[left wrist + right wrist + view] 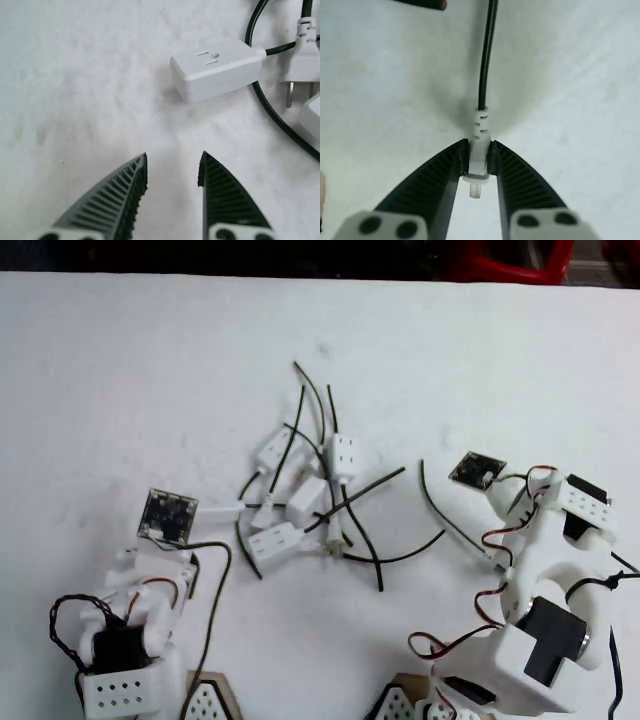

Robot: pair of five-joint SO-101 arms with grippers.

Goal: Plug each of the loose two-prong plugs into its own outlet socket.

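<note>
White table (pixel 120 360) (red object (pixel 500 270) behind)

**A:** Left arm (pixel 140 610), pose?

**B:** Sits at the near-left corner, folded compact, wrist pointing forward toward mid-tabletop (pixel 120 370). Left tool (pixel 173 156) has its ribbed fingers (pixel 125 197) parted, a clear gap between the tips.

**A:** Right arm (pixel 545 570)?

**B:** Near-right corner. Upper links bent back on themselves, wrist turned inward toward the centre. Right tool (pixel 478 145) is closed down, both fingers (pixel 522 185) pressed against the sides of a plug (pixel 479 125), tips level with each other.

**A:** Spacing between arms?

**B:** Well apart, no contact.
</note>
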